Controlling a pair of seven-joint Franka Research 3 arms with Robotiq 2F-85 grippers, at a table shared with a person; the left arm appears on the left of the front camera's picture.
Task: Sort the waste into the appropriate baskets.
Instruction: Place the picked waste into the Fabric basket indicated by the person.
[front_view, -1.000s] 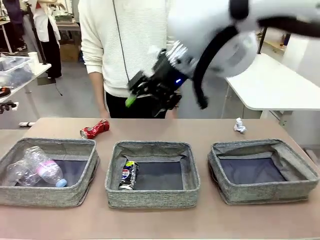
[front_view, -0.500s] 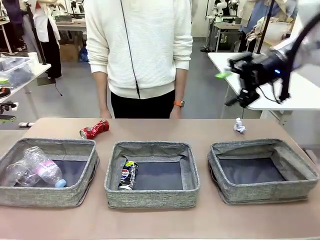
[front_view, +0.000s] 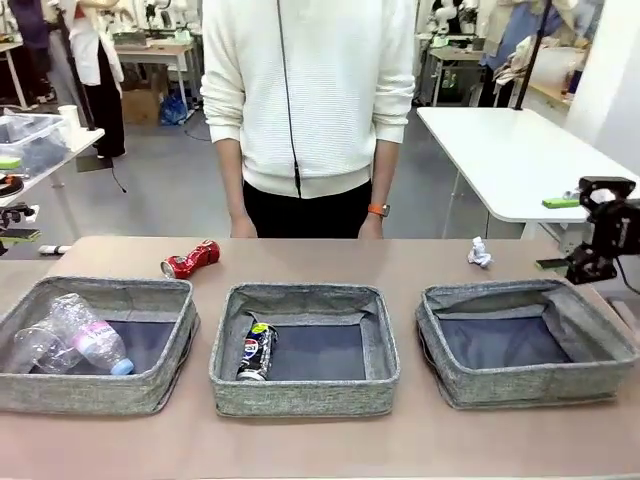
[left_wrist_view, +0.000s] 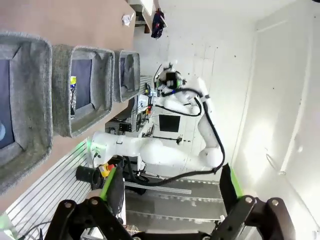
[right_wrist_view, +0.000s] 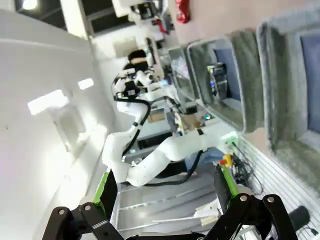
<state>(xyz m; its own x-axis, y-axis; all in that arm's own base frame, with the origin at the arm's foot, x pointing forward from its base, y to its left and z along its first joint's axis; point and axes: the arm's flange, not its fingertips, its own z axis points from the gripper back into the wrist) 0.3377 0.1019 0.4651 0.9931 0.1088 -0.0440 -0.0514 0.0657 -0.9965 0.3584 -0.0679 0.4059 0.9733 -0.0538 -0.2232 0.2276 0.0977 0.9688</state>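
Three grey baskets stand in a row: left (front_view: 90, 392), middle (front_view: 300, 396), right (front_view: 530, 386). A clear bottle with a blue cap (front_view: 92, 338) and a clear cup (front_view: 32, 348) lie in the left one. The dark logo can (front_view: 257, 350) lies in the middle one. A crushed red can (front_view: 190, 259) and a white paper wad (front_view: 480, 252) rest on the table behind the baskets. My right gripper (front_view: 556, 233) hangs open at the table's right edge, past the right basket, holding nothing. In its own view my left gripper (left_wrist_view: 171, 187) is open, far from the baskets (left_wrist_view: 82, 120).
A person in a white sweater (front_view: 310, 100) stands at the far side, hands low at the table's edge. A white table (front_view: 520, 160) stands behind on the right. In the right wrist view, open fingers (right_wrist_view: 222, 185) frame the baskets (right_wrist_view: 260, 65) and the left arm (right_wrist_view: 165, 150).
My right arm has swung from above the middle of the table out to the right edge, gripper open throughout. The person has stepped slightly to the right.
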